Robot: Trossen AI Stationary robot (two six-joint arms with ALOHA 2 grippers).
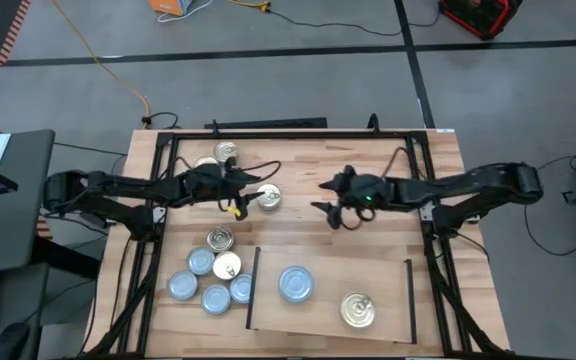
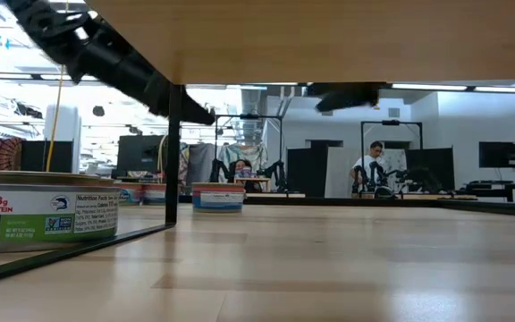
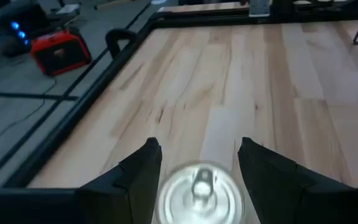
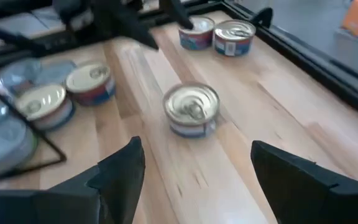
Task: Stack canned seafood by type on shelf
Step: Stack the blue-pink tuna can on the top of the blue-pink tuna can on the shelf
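1. Shelf [image 1: 388, 300]: a pale board with a black strip along each short side, standing raised over the near part of the table [image 1: 298, 170].
2. Tins on the shelf: a silvery-blue-lidded tin [image 1: 296, 283] toward the left strip and a gold-lidded tin [image 1: 358, 310] beside it, the two apart.
3. Tins off the shelf: a cluster of six [image 1: 211, 275], gold and silvery-blue mixed, just outside the shelf's left strip; two more tins [image 1: 218, 155] lie well beyond the shelf near the table's far left edge.
4. Gold-lidded tin [image 1: 266, 197] beyond the shelf's left end: it lies on the table, lower than the fingers of the left gripper [image 3: 199, 165], whose jaws stand partly open; they do not touch it.
5. Right gripper [image 1: 328, 197]: above bare table beyond the middle of the shelf, jaws spread wide, nothing between them.
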